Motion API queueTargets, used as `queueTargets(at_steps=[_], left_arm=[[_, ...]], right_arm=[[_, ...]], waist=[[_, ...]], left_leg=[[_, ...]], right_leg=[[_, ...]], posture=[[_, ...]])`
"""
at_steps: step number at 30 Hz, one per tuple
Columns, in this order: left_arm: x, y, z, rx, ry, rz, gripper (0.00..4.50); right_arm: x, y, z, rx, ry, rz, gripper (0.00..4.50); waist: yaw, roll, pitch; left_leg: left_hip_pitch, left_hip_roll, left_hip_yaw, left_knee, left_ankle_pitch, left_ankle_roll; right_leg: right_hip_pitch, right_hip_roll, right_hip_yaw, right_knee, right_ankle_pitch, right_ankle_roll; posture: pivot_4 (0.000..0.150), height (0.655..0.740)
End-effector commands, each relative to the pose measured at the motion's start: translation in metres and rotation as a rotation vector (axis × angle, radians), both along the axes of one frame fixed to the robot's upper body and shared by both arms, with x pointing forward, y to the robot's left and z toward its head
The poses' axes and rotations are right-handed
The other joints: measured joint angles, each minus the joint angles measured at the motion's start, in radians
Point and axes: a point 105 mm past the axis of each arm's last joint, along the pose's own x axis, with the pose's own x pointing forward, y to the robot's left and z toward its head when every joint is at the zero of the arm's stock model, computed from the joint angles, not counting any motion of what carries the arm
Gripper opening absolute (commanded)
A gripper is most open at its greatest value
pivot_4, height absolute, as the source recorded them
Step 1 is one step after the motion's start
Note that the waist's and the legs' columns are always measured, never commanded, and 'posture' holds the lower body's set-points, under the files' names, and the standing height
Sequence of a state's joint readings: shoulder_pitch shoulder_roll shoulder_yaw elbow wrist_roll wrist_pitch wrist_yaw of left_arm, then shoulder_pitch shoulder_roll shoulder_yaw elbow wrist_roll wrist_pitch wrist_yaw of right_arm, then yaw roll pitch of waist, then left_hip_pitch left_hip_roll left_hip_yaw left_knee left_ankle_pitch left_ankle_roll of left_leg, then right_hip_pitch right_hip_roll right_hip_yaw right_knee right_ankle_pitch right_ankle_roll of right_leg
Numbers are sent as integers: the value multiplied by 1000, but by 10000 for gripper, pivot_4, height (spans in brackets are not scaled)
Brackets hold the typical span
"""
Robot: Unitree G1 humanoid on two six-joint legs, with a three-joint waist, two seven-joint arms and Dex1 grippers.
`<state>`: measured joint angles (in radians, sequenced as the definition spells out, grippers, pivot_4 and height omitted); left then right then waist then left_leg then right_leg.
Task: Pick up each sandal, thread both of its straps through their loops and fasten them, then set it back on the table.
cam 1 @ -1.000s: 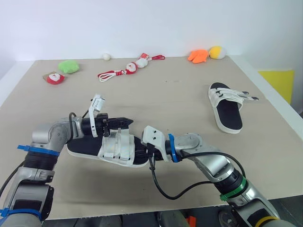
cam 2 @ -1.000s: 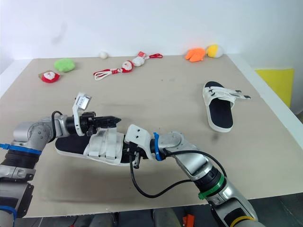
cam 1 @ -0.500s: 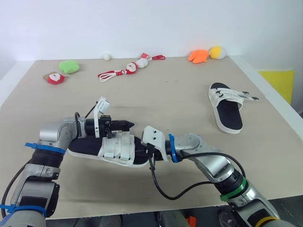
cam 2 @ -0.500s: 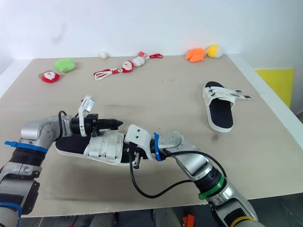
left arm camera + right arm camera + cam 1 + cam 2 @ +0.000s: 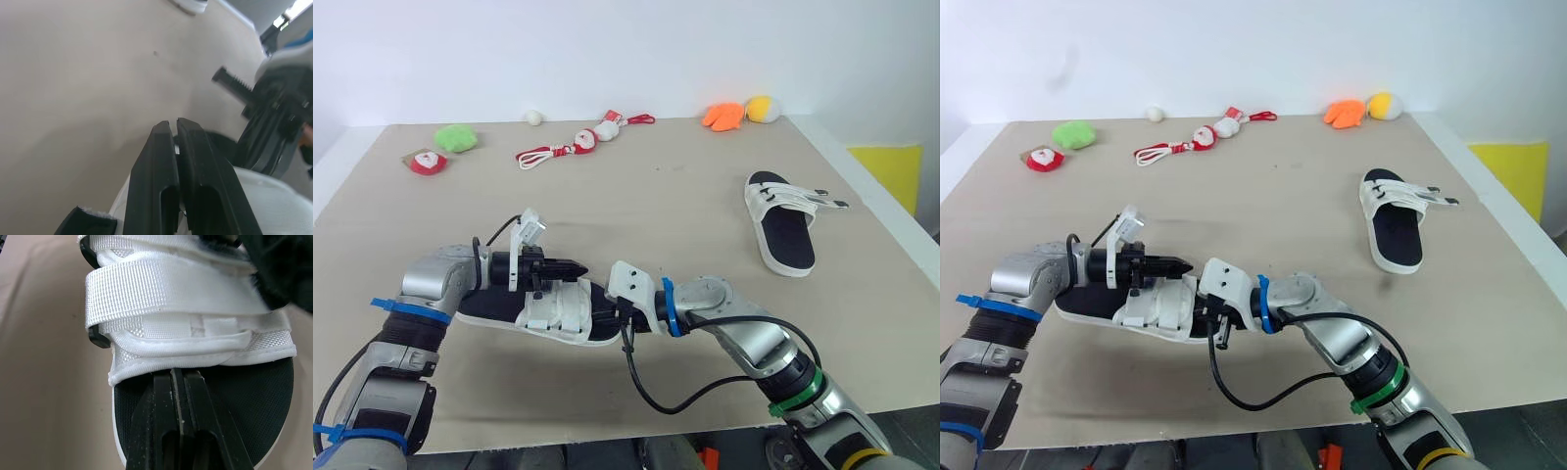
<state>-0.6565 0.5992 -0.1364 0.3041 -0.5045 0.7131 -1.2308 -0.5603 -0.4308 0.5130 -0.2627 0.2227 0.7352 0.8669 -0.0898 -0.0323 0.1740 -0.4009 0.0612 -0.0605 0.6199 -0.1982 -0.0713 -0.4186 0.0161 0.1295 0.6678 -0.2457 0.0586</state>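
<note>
Lying partly buried under both arms: the near sandal, hiding its strap ends beneath the left claw and one end behind the white wrist housing of the right claw. Running off the right wrist view's edges, beside a dark blurred mass. Concealing whether the pressed-together fingers are pinching the strap hem. Blurring into a pale smear in the left wrist view: the white strap. Showing too small for judging any fastening: the far sandal.
</note>
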Motion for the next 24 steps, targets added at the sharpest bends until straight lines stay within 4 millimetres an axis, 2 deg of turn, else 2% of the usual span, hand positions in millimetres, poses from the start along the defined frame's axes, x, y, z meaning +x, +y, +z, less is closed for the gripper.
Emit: queueTargets(at_steps=[1, 4, 5, 7, 10, 11, 13, 19, 22, 24], left_arm=[[-4, 1, -12, 60, -9, -14, 1324], [-2, 3, -18, 91, -13, -9, 1324], [-1, 4, -20, 104, -14, -7, 7570], [0, 5, -21, 120, -30, -8, 15486], [4, 6, -17, 115, -71, 6, 30709], [6, 7, -17, 122, -89, 8, 33926], [7, 8, -17, 150, -122, 0, 44692], [18, 17, -13, 211, -257, 36, 44908], [30, 25, 5, 263, -446, 82, 44908], [35, 34, 27, 313, -650, 103, 44908]], right_arm=[[5, -12, -20, -80, 35, -67, 0], [6, -12, -20, -79, 35, -68, 0], [6, -12, -20, -79, 35, -68, 0], [6, -12, -20, -78, 35, -69, 0], [6, -11, -19, -76, 34, -69, 0], [6, -11, -19, -75, 33, -69, 0], [7, -10, -19, -73, 33, -68, 0], [8, -9, -18, -69, 30, -66, 0], [8, -8, -17, -62, 29, -66, 0], [7, -8, -15, -45, 29, -63, 0]], waist=[[0, 0, 0], [0, 0, 0], [0, 0, 0], [0, 1, -1], [0, 1, -1], [0, 1, -1], [0, 1, -1], [0, 1, -1], [0, 1, -1], [0, 1, -1]], left_leg=[[0, 0, 0, 0, 0, 0], [0, 0, 0, 0, 0, 0], [0, 0, 0, 0, 0, 0], [0, 0, 0, 0, 0, 0], [0, 0, 0, 0, 0, 0], [0, 0, 0, 0, 0, 0], [0, 0, 0, 0, 0, 0], [1, 0, 0, 0, 1, 2], [1, 0, 0, 0, 2, 3], [1, 0, 0, 0, 2, 3]], right_leg=[[0, 0, 0, 0, 0, 0], [0, 0, 0, 0, 0, 0], [0, 0, 0, 0, 0, 0], [0, 0, 0, 0, 0, 0], [0, 0, 0, 0, -1, -2], [0, 0, 0, 0, -2, -3], [0, 0, 0, 0, -2, -3], [0, 0, 0, 0, -1, -2], [0, 0, 0, 0, -1, -2], [0, 0, 0, 0, -1, -2]], posture=[[1500, 7400], [1500, 7400], [1500, 7400], [1500, 7400], [1500, 7400], [1500, 7400], [1500, 7400], [1500, 7400], [1500, 7400], [1500, 7400]])
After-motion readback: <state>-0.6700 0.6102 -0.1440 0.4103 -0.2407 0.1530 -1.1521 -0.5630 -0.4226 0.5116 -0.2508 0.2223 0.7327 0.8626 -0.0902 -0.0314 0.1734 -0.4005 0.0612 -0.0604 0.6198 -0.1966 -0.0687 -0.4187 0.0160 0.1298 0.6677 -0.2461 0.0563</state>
